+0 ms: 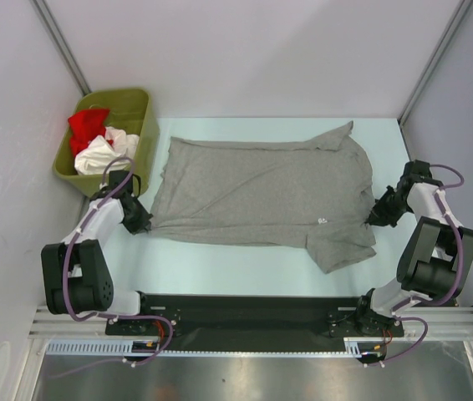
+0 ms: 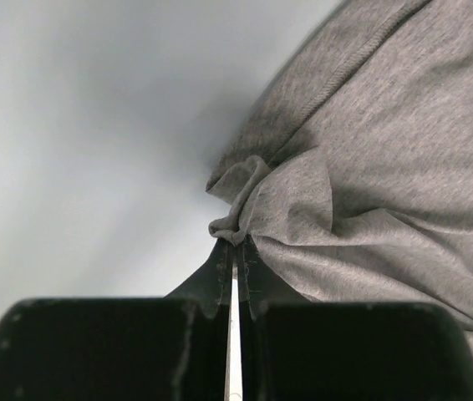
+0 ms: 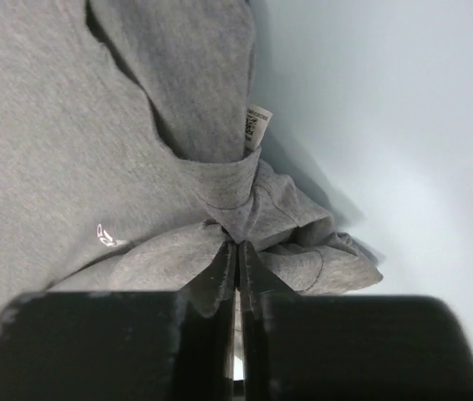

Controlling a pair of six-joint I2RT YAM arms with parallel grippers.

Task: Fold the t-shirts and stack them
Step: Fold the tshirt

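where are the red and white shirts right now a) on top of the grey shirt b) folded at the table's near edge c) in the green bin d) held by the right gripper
C: the red shirt and white shirt lie bunched inside the green bin, apart from the grey shirt.

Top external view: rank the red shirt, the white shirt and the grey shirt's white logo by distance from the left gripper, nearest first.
1. White shirt, in the bin just behind the left gripper.
2. Red shirt, deeper in that bin.
3. White logo on the grey shirt, far to the right.
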